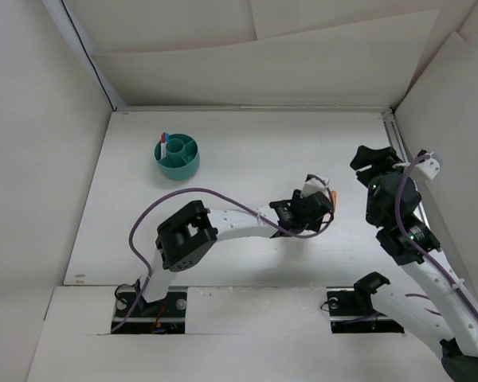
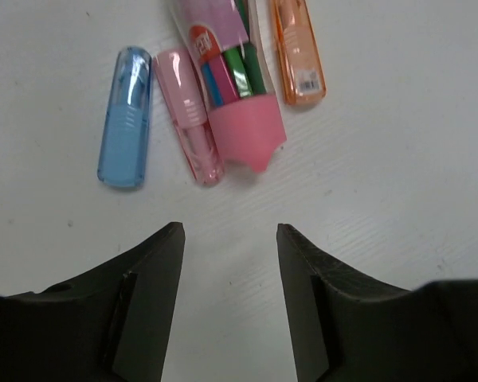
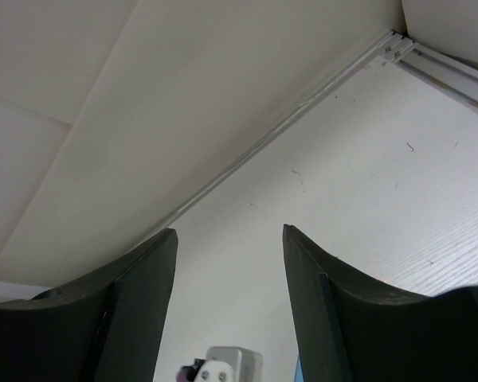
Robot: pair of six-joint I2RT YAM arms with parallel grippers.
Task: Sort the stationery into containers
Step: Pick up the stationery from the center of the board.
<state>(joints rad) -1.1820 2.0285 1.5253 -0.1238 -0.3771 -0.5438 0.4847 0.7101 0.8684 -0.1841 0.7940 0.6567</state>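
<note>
In the left wrist view, a blue chunky piece, a thin pink piece, a clear pack with a pink cap and coloured sticks inside and an orange piece lie side by side on the white table. My left gripper is open and empty just short of them. From above, the left gripper hides most of the pile; an orange tip shows. The teal cup stands far left with pens in it. My right gripper is open and empty, raised at the right.
White walls enclose the table on the left, back and right. A metal rail runs along the right edge. The left arm's purple cable loops over the table. The right arm stands near the right wall.
</note>
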